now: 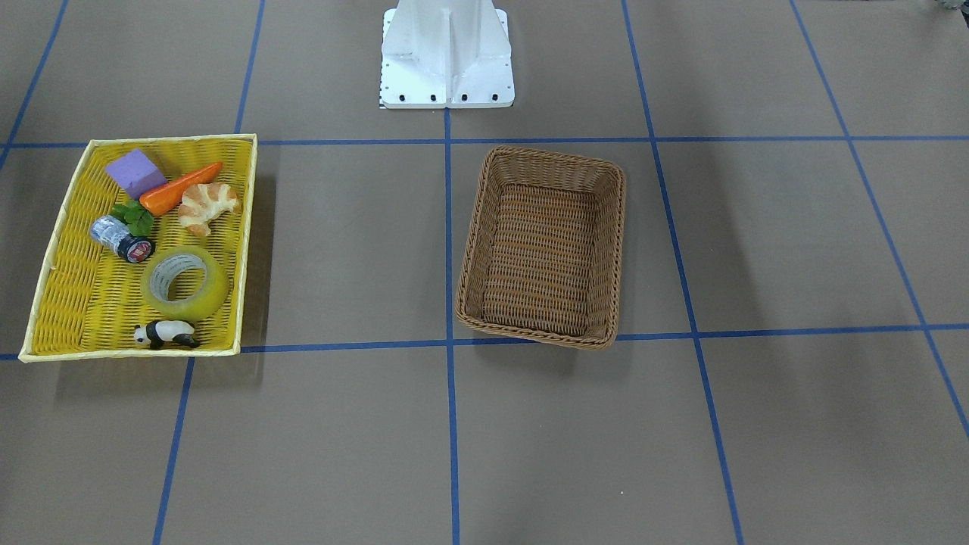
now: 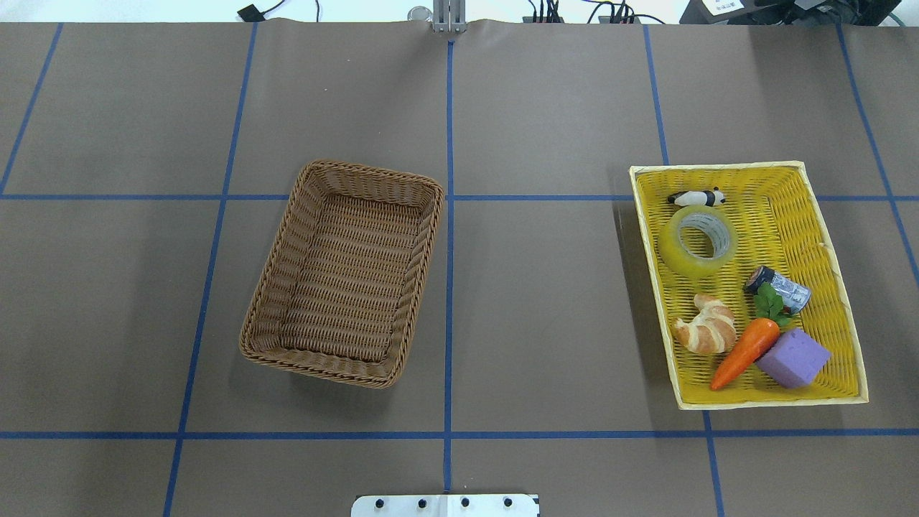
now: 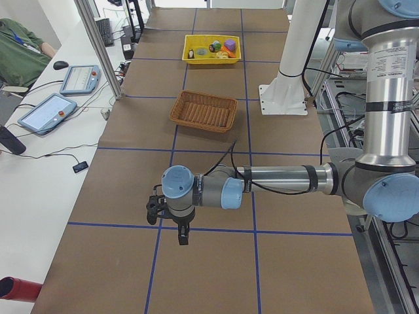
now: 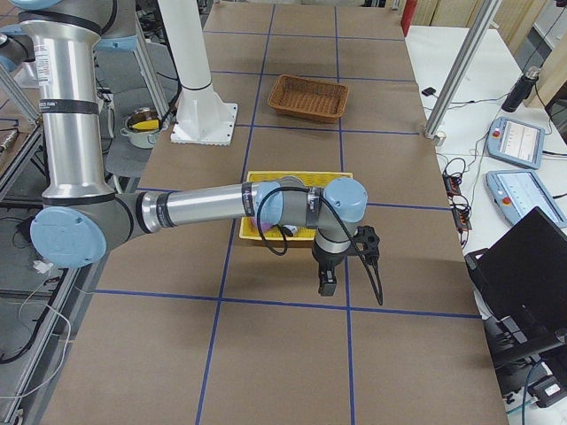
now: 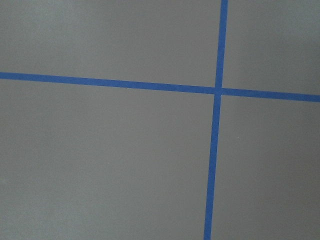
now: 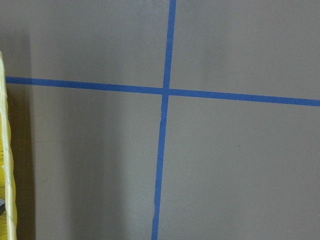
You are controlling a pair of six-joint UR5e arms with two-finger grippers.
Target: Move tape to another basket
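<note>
tape [image 2: 698, 240], lying flat in yellow tray [image 2: 833, 287], hole facing up

Left gripper [image 3: 182, 234], right gripper [image 4: 327, 283]: both point down over brown blue-gridded desk [image 3: 301, 275]; forearms level; jaws' state unclear.

The brown table [image 2: 546, 323] has blue lines [image 2: 449, 287]. A brown basket [image 2: 420, 258], a yellow tray [image 2: 790, 208] and a white base [image 1: 447, 83] sit on it
</note>
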